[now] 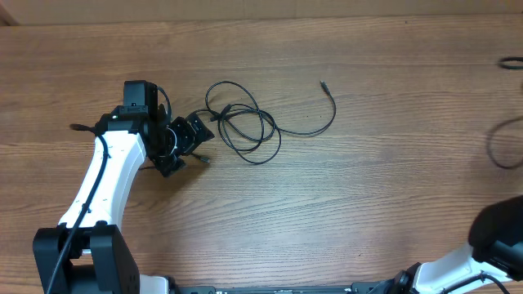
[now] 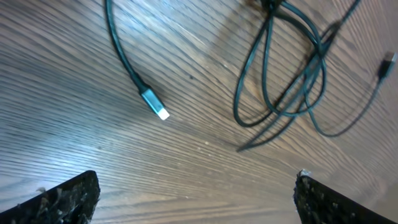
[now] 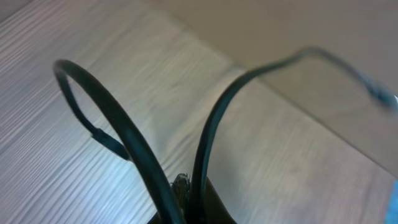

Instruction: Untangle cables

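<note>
Bare bench (image 2: pixel 62 130) lies free between the left hand's (image 2: pixel 196 185) spread fingers, while ahead a loose plug (image 2: pixel 155 106) on its left and looped cables (image 2: pixel 286 81) on its right leave a narrow lane.

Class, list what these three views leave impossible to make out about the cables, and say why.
Overhead: the loops at the right edge are cut off by it.
Overhead: the tangle, strands too thin to tell which crosses over.
Right wrist: the plug is blurred; type unreadable.
Right wrist: the held cable runs off the bottom edge, so the right jaws' grip is hidden.
</note>
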`<state>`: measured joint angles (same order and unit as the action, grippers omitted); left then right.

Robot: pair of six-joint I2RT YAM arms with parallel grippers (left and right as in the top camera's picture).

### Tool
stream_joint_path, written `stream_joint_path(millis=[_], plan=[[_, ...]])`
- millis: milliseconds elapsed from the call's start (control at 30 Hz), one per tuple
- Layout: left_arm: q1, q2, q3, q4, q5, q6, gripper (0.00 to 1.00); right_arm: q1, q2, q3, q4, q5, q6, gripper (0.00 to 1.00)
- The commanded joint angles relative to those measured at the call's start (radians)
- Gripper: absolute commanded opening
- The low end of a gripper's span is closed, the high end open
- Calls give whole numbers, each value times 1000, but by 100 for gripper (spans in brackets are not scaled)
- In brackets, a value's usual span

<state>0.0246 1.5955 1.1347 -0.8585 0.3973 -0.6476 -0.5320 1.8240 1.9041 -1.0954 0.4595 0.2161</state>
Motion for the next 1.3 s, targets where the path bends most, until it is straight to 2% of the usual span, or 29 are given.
stream_joint_path(millis=[0, 333, 500, 667, 733, 800, 833, 967, 1167, 1267], plan=[[-6, 3, 17, -1, -61, 23, 100, -115, -34, 19, 46, -25, 22, 4], [-6, 3, 17, -1, -61, 23, 100, -381, 44, 19, 183, -151, 15, 4], [-6, 3, 17, -1, -61, 23, 100, -460, 113, 19, 220, -161, 16, 4], [-6, 3, 17, -1, -61, 23, 100, -528, 196, 19, 222, -270, 16, 5], [-6, 3, 17, -1, -61, 23, 100, -552, 215, 19, 224, -380, 22, 27], [-6, 3, 17, -1, -61, 23, 99, -558, 214, 21, 237, -482, 24, 93], [-6, 3, 17, -1, -61, 23, 100, -558, 210, 24, 249, -546, 23, 100], [-6, 3, 17, -1, -61, 23, 99, -530, 176, 60, 249, -702, 24, 100], [-6, 3, 17, -1, -61, 23, 100, -380, 23, 80, 212, -713, 24, 100], [-6, 3, 17, -1, -61, 23, 100, -252, -79, 80, 161, -712, 24, 100]])
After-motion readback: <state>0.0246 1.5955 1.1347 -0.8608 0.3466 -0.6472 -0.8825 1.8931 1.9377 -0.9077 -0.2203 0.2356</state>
